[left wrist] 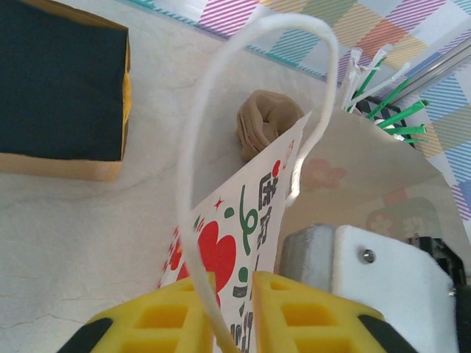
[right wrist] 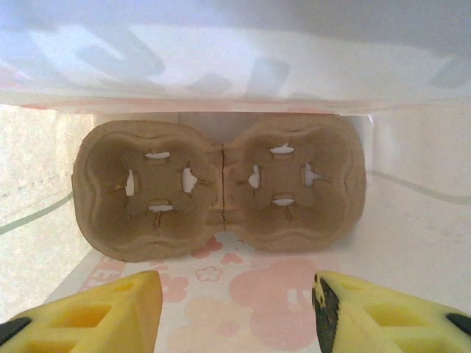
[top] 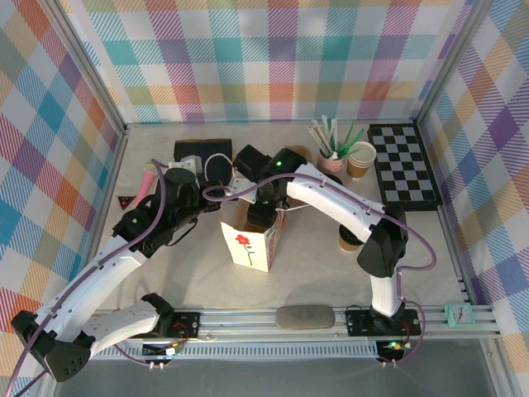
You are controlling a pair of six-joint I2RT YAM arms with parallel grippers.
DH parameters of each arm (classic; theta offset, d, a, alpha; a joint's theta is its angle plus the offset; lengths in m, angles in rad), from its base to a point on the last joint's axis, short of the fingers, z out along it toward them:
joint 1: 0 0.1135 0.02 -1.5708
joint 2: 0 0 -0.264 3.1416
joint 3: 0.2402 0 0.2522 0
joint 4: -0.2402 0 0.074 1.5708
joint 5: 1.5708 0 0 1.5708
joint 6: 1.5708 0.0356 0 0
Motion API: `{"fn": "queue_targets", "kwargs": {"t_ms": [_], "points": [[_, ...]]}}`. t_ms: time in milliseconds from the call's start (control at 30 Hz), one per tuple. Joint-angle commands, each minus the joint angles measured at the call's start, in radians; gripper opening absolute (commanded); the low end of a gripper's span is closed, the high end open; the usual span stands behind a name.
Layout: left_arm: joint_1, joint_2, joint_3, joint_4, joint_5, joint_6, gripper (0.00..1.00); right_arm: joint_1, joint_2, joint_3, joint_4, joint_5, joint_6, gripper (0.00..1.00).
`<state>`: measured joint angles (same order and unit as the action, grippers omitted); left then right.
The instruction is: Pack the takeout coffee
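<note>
Plaid walls, pale table point(top: 306, 265). White bag handle point(left wrist: 184, 176) pinched between left gripper point(left wrist: 234, 283) jaws; right gripper point(right wrist: 235, 283) jaws spread, empty, just above the cardboard carrier point(right wrist: 221, 191) inside the bag point(top: 248, 246). Well outside both — the takeout coffee point(top: 347, 241), lidded. Keep handle taut; lift right jaws straight out.

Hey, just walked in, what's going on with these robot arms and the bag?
The left gripper pinches the white cord handle of the white printed paper bag. The right gripper is inside the bag, fingers open above a brown moulded-pulp two-cup carrier lying on its floor. The small brown paper cup with a black lid stands outside on the table, not yet packed.
</note>
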<state>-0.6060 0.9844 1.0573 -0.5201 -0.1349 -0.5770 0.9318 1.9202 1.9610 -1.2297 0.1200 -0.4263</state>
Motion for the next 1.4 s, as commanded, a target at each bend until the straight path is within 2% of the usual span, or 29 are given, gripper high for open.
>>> {"fn": "queue_targets", "kwargs": {"t_ms": [0,233,533,767,933,1033,1367], "points": [[0.012,-0.009,0.038,0.005,0.03,0.027,0.23,0.013,-0.02,0.088,-0.079,-0.02,0.015,0.58],[0.012,-0.013,0.061,-0.021,0.046,0.047,0.31,0.029,-0.03,0.199,-0.172,0.0,0.012,0.68],[0.012,-0.025,0.096,-0.067,0.032,0.069,0.48,0.033,-0.045,0.271,-0.203,-0.003,0.067,0.7],[0.012,-0.021,0.14,-0.119,0.004,0.106,0.59,0.034,-0.085,0.383,-0.204,-0.003,0.165,0.77],[0.012,-0.01,0.166,-0.138,-0.001,0.119,0.61,0.033,-0.117,0.441,-0.195,0.069,0.263,0.88],[0.012,-0.005,0.182,-0.147,-0.003,0.124,0.62,0.033,-0.137,0.457,-0.193,0.092,0.302,0.91],[0.012,0.011,0.23,-0.179,-0.016,0.132,0.66,-0.015,-0.183,0.456,-0.203,0.088,0.427,0.96]]}}
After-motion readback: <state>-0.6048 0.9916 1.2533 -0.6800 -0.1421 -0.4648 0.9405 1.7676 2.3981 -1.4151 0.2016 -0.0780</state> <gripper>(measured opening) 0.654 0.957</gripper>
